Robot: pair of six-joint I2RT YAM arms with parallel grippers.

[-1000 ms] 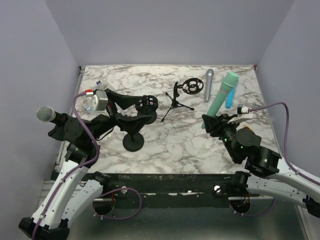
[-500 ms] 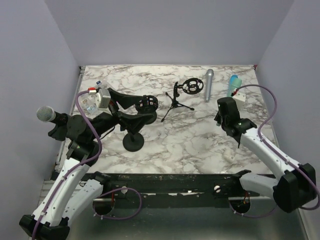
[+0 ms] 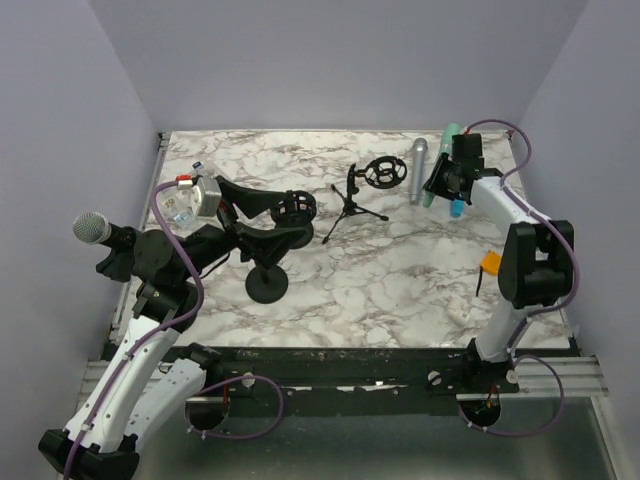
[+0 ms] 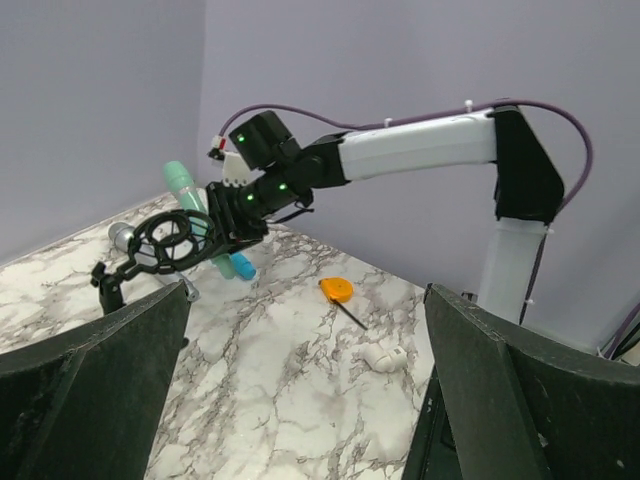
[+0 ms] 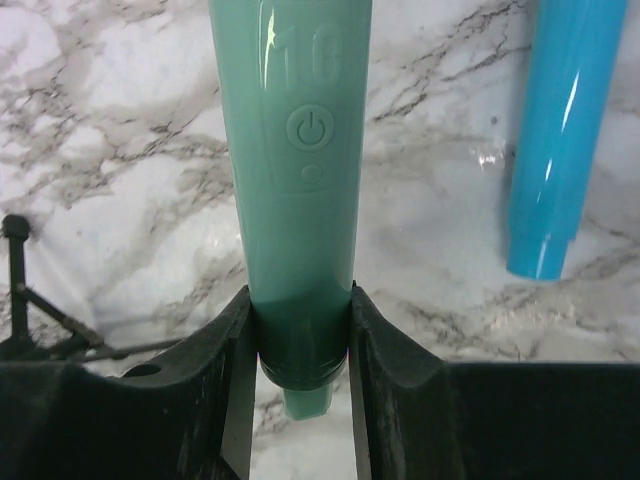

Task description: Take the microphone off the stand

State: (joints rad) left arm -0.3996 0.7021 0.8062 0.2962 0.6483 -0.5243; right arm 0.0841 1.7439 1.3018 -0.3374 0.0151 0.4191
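My right gripper [image 5: 300, 300] is shut on the lower end of a teal microphone [image 5: 295, 150], at the back right of the table [image 3: 437, 165]. The microphone tilts away from the jaws, just above the marble. A blue microphone [image 5: 560, 140] lies beside it. A silver microphone [image 3: 417, 170] lies next to a small tripod stand with an empty shock mount [image 3: 368, 185]. A black microphone with a silver grille [image 3: 92, 228] sits at the far left by my left arm. My left gripper [image 4: 300, 320] is wide open and empty, near a round-based black stand [image 3: 267, 285].
An orange tape measure [image 3: 490, 263] lies near the right edge, also visible in the left wrist view [image 4: 337, 290]. A small white object [image 4: 385, 357] lies nearer than it. Walls close in on the left, back and right.
My right arm has swung from the front right to the back right, carrying the teal microphone from high in the air down beside the blue one. The left arm has barely moved.
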